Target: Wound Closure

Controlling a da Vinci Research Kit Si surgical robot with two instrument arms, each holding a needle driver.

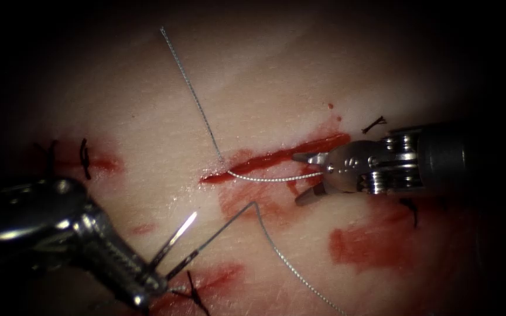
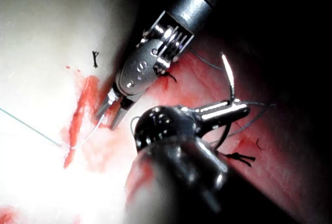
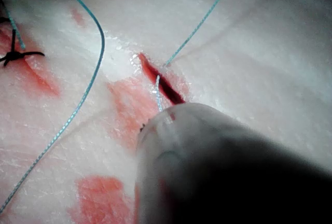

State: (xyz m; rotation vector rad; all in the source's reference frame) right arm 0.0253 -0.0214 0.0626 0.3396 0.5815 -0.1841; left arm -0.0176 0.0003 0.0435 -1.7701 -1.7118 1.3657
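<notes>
My left tool comes in from the lower left and is shut on the curved needle near the middle of its curve. The needle is out of the tissue, its bright tip pointing up. It shows again as needle across the left jaws. Thread trails from the needle's rear toward the lower right. My right tool sits at the right end of the cut with its jaws spread. A thread strand runs from the cut in between them. Another strand rises to the upper left.
Dark knots of earlier stitches sit at the left, upper right, right and bottom. Red fluid stains the tissue around the cut. In the right wrist view, blue thread curves past the cut.
</notes>
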